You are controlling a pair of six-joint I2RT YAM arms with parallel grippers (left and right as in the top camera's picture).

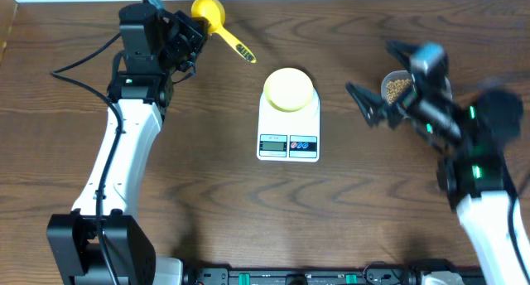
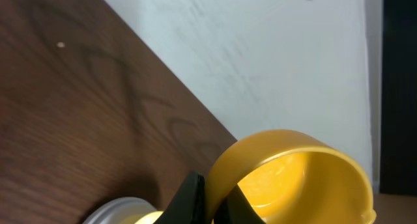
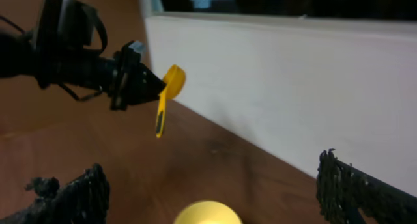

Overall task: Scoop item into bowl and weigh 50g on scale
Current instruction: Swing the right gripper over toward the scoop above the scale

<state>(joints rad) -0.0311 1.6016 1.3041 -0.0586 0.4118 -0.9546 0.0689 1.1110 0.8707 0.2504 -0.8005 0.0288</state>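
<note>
gripping the yellow scoop [image 1: 217, 24], the left gripper [image 1: 192, 30] is clamped; the right gripper [image 1: 368, 66] gapes empty near the beans [image 1: 397, 88].

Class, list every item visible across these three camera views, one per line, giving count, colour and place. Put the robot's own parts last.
table: one, dark brown wood, under everything
wall: one, white, along the table's far edge
scale: one, white, table centre
bowl: one, pale yellow, on the scale
scoop: one, bright yellow, far left, held off the table
tub: one, clear, right of the scale, partly hidden
beans: many, tan, inside the tub
left arm: one, white and black, left side, jaws shut on the scoop
right arm: one, white and black, right side, jaws wide open by the tub
</note>
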